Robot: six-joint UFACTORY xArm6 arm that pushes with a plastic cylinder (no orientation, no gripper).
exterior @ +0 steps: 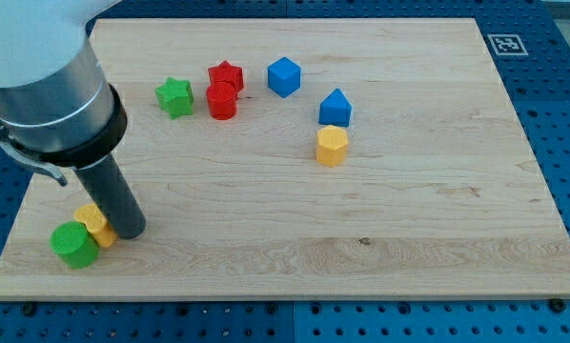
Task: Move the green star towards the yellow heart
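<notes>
While my tip [131,232] touches the yellow heart [96,225], the green star [174,97] lies well apart.

The desk [409,210] is showing pale, smooth wood grain. The green star [174,96] and yellow heart [95,225] are looking like matt plastic, and the rod [113,195] is looking dark and smooth.
</notes>
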